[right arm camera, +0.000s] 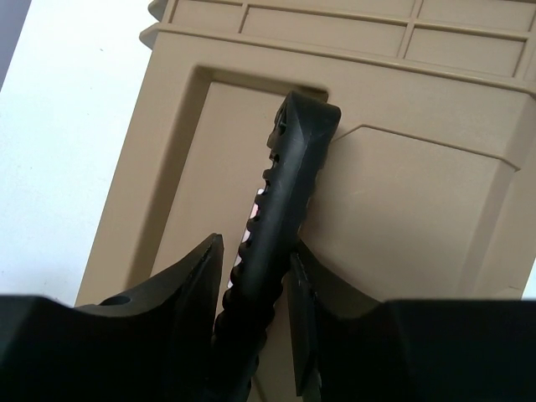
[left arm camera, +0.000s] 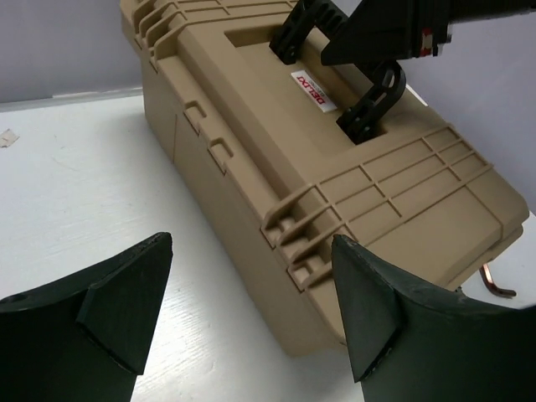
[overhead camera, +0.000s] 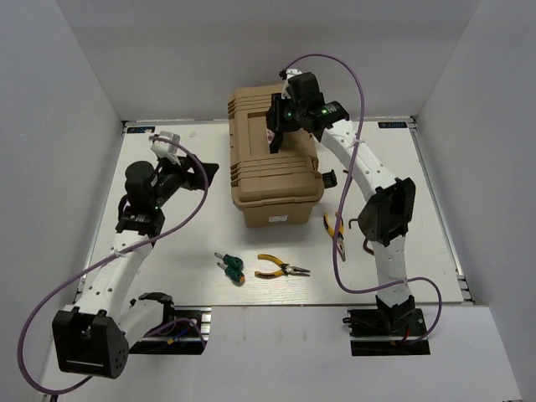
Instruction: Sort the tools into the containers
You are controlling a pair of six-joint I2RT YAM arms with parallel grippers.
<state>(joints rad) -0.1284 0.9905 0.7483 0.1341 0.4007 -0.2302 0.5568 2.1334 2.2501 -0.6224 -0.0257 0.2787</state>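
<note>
Right wrist, right hand (right arm camera: 254, 255) gripping toolbox handle (right arm camera: 295, 163), left hand (left arm camera: 251, 247) spread wide.

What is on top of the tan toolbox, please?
Its black handle, raised, with the right tool shut on it, and a white label. The lid is closed, so the inside is hidden.

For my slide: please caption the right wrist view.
The right gripper clamps the black handle on the tan toolbox lid.
</note>
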